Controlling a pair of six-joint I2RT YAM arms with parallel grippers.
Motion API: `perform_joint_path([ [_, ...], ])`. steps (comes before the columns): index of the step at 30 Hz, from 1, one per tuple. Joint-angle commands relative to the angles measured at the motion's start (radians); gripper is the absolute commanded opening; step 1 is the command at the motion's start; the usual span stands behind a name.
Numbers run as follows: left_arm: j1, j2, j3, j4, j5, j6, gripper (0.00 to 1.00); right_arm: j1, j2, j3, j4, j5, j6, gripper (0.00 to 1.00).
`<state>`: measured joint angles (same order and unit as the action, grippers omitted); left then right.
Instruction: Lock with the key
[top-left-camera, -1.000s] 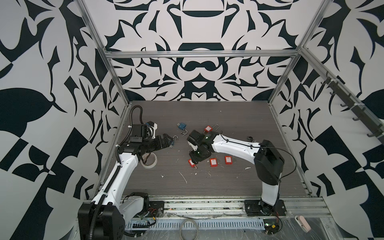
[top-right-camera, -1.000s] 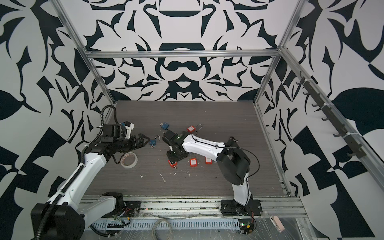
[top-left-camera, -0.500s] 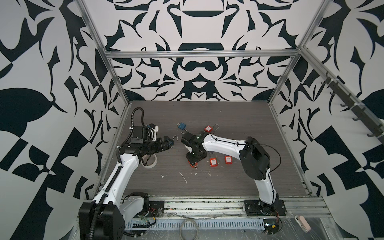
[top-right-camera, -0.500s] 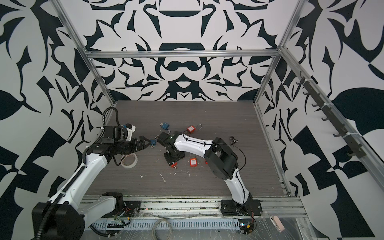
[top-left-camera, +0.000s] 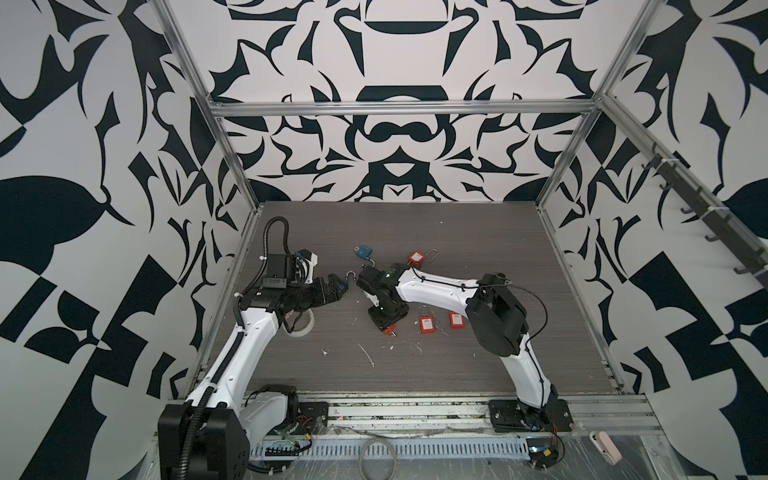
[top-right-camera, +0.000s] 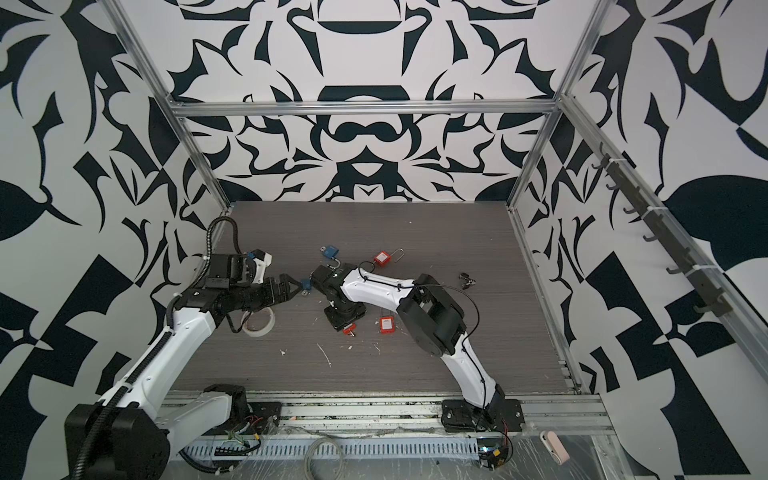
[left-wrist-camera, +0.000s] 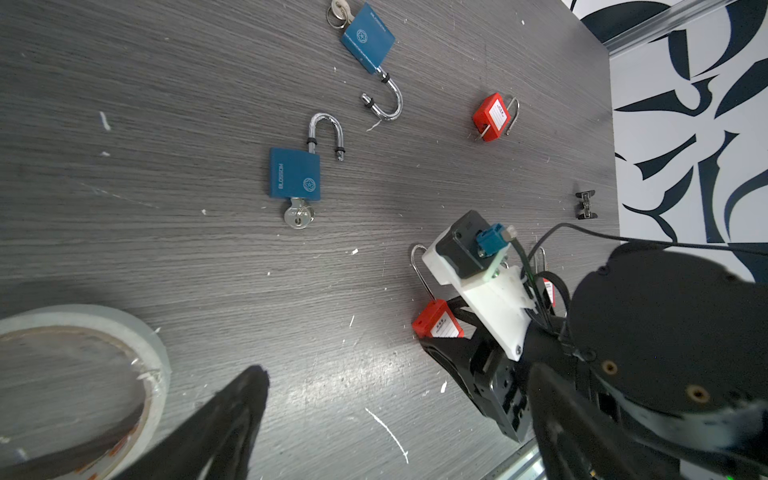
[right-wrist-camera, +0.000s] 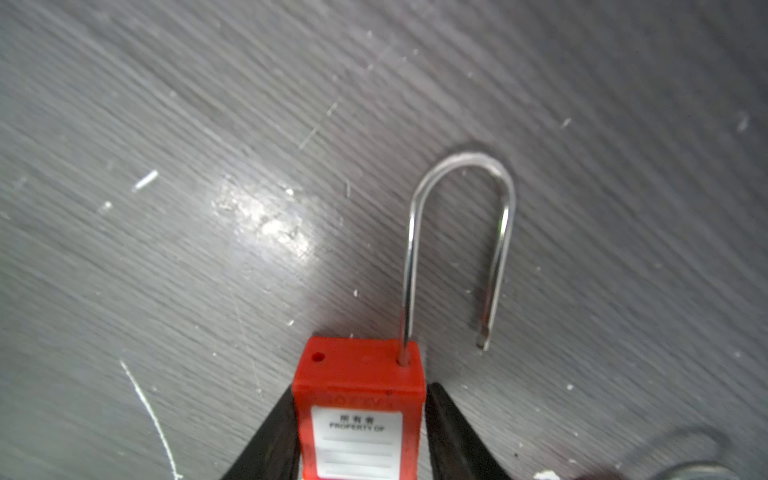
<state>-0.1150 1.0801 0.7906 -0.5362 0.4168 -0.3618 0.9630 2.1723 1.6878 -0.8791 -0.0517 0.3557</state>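
My right tool (right-wrist-camera: 361, 388) pinches the red padlock (right-wrist-camera: 357, 372) by the two sides of its body, near the middle of the bench (top-left-camera: 457, 374), where it seems to lie flat, so I judge the grip is there to pick it up. Its shackle (right-wrist-camera: 410, 249) stands drawn out, the free end swung clear of its hole, so it looks unlocked. My left tool (top-left-camera: 332, 291) hangs spread wide just to the left, near a blue padlock (left-wrist-camera: 295, 174) with a key (left-wrist-camera: 298, 214) in its base, free to help.
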Motion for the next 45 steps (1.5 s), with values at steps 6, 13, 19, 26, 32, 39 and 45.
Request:
perform_joint_path([
  [6,0.005,-0.009,-0.014,-0.012,0.017,0.015,0.99,0.008,-0.006,0.041,-0.051,0.028,-0.009,0.4],
  [13,0.004,-0.011,-0.006,-0.025,0.023,0.03,0.99,0.01,-0.115,-0.048,0.019,0.0,-0.032,0.29],
  [19,0.004,-0.006,0.002,-0.013,0.061,0.056,0.99,0.009,-0.215,-0.116,0.036,-0.053,-0.138,0.24],
  [26,0.004,0.017,0.0,0.035,0.183,0.135,0.94,-0.029,-0.472,-0.285,0.11,-0.144,-0.454,0.24],
  [32,-0.024,0.083,0.036,0.049,0.294,0.221,0.8,-0.072,-0.626,-0.358,0.065,-0.285,-0.673,0.25],
  [39,-0.188,0.046,-0.017,0.166,0.415,0.48,0.72,-0.114,-0.765,-0.462,0.051,-0.379,-0.807,0.25],
  [45,-0.252,0.003,-0.077,0.26,0.535,0.631,0.53,-0.114,-0.816,-0.498,0.047,-0.405,-0.825,0.24],
])
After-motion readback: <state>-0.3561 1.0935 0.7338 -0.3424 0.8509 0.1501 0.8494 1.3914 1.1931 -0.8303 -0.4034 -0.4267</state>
